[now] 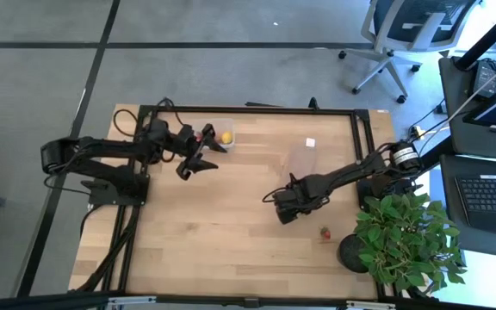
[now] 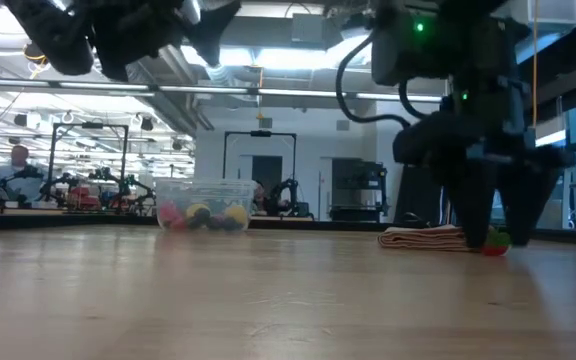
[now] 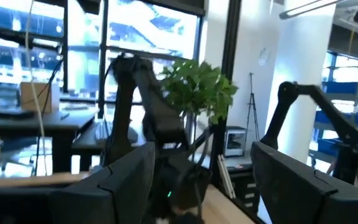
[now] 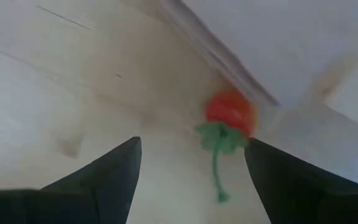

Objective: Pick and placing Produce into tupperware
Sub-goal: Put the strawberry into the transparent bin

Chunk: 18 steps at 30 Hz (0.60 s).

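The small clear rectangular plastic tub [image 1: 220, 133] was seen at the far edge of the pale wooden worktop [image 1: 231, 232], already holding several small fruit pieces; in the low view these showed as pink, yellow and dark rounded shapes [image 2: 203, 217] lying against its see-through wall. The left gripper [image 1: 198, 157] was held just beside the tub, raised well off the worktop, its fingers [image 3: 123, 180] spread wide with nothing between them, a posture judged to suit an arm that had nothing to carry. The right gripper [image 1: 284, 207] was placed near the middle of the worktop, well apart from the tub, its fingers [image 4: 104, 174] likewise set wide and empty. In the right wrist view a small red strawberry-like piece with a green stalk [image 4: 229, 115] lay on the wood ahead of those fingers, at the edge of a pale flat sheet whose nature could not be told; the wide setting was judged to allow the fingers to pass on either side of so small a piece. In the high view another red piece [image 1: 324, 232] lay near the leafy green potted plant [image 1: 403, 241], not yet grasped. A folded tan cloth [image 2: 423, 238] lay beside the right arm in the low view.
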### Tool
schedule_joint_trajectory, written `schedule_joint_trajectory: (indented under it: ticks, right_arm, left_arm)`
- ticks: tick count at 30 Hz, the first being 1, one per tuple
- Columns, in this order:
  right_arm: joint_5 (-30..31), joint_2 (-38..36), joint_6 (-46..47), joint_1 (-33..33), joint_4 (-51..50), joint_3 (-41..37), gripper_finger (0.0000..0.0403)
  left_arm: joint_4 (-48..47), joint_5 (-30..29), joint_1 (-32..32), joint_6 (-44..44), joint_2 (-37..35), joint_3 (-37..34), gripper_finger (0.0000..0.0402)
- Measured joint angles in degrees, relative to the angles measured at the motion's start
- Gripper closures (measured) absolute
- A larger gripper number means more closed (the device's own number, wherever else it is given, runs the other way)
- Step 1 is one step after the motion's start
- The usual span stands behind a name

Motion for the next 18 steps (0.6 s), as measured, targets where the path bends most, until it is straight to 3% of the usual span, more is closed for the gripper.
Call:
schedule_joint_trajectory:
  ticks: [5,18]
  right_arm:
    - [0.0,-0.5,0.3,-0.3,5.1,-3.7,0.0119]
    - [2.6,-0.3,-1.3,-0.3,5.7,-5.2,0.0176]
  left_arm:
    - [-0.1,-0.5,-0.4,0.3,-1.0,0.0,0.0147]
    - [-0.8,-0.5,-0.4,0.9,-0.9,0.0,0.0147]
